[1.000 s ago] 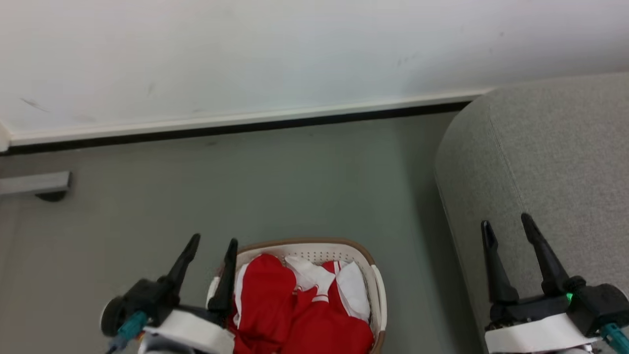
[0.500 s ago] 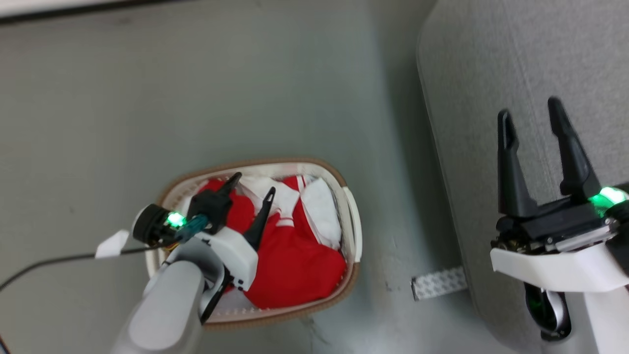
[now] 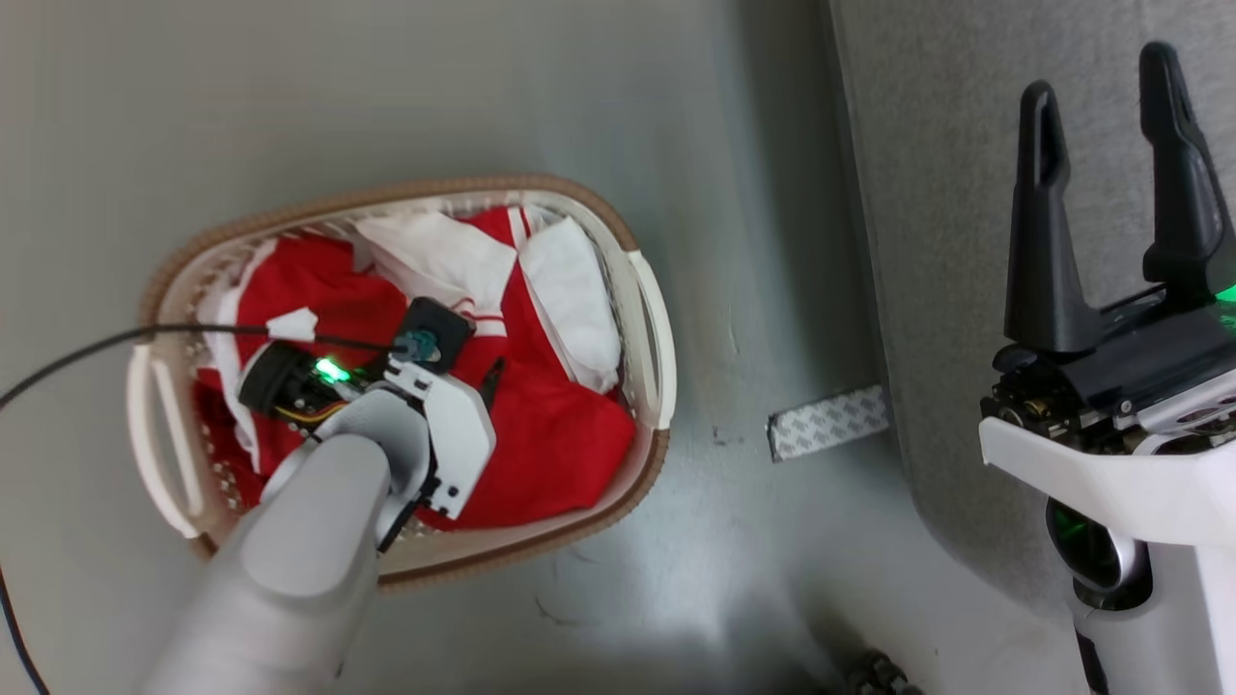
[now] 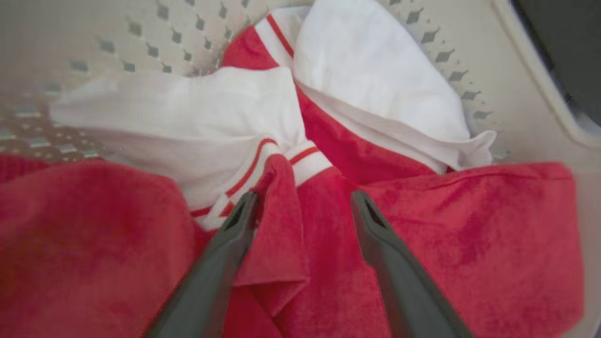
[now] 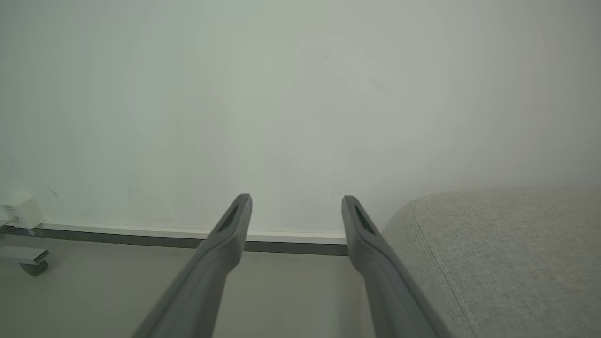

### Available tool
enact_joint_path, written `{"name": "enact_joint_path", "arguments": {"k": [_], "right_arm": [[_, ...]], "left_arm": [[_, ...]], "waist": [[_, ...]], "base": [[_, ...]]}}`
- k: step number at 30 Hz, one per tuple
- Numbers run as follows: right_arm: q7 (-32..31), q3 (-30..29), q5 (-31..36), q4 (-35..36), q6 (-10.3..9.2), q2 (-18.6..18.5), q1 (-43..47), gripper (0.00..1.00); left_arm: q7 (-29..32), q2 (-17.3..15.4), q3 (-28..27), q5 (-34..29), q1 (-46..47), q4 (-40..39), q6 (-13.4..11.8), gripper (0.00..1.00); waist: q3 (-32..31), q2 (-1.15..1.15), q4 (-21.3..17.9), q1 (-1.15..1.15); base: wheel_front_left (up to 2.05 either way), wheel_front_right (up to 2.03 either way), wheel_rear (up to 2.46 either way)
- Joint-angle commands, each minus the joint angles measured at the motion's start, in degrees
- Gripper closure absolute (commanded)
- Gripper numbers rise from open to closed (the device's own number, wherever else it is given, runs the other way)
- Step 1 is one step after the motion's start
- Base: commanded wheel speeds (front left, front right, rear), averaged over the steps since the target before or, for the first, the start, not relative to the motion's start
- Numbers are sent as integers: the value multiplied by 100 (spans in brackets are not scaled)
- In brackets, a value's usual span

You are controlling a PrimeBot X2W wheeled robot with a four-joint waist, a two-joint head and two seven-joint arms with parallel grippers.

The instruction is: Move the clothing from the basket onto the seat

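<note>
Clothing (image 3: 550, 454): red heap with white panels and striped trim, all of it inside the basket (image 3: 649, 319), which stands on the floor (image 3: 483, 87) at the left of the head view. None on the seat yet, so I judge the task barely begun. Basket's long axis runs across that view, slightly tilted; the heap fills it along the same line and points no particular way

Left gripper (image 4: 304, 196) is down in the basket, right on the heap, pointing into it. Its fingers are fully apart, closed on nothing. Wrist view: a raised red fold ending in a white striped cuff (image 4: 300, 159) stands between them, against the finger at that view's left, clear of the other. The fold runs away along the fingers' own line, so closing should pinch it across its width, by my guess

Further right: a pale tape strip (image 3: 828, 422) on the floor, just beside the seat (image 3: 946, 193). Seat lies right of the basket, near, not touching

Right gripper (image 3: 1099, 75) hangs above the seat's edge, spread wide, holding nothing, well apart from the heap. Left arm is the nearer one; the carry goes rightward
</note>
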State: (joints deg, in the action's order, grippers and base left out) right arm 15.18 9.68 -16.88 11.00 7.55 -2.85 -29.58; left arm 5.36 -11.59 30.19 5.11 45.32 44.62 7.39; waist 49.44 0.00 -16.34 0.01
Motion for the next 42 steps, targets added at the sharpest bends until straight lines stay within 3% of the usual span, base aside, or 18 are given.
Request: {"name": "enact_joint_path", "arguments": {"k": [1,11,13,22,31,42], "right_arm": [[-4,12,-10,52,-12,-8,-104,0],[-3,-112,162,259,-12,-7,-177,0],[-4,-90,198,229,-12,-7,-160,0],[-3,28,426,-89,-12,-10,-77,0],[-4,-188,494,-553,-12,-13,597,0],[-4,-335,569,-970,-12,-11,1663,0]], "left_arm": [[95,-60,33,66,89,78,11,0],[521,-2,777,288,617,658,13,0],[434,-21,928,418,716,756,13,100],[-411,146,1164,1003,808,1019,12,100],[-1194,332,1096,1685,78,1251,12,100],[-1569,418,1065,2477,-814,909,12,100]], "waist": [[385,0,-156,-1],[972,0,-97,-1],[977,0,-46,-1],[215,0,367,-1],[-1411,0,792,-1],[-3145,0,1148,-1]], "base": [[0,0,0],[0,0,0],[0,0,0],[0,0,0],[0,0,0],[0,0,0]]}}
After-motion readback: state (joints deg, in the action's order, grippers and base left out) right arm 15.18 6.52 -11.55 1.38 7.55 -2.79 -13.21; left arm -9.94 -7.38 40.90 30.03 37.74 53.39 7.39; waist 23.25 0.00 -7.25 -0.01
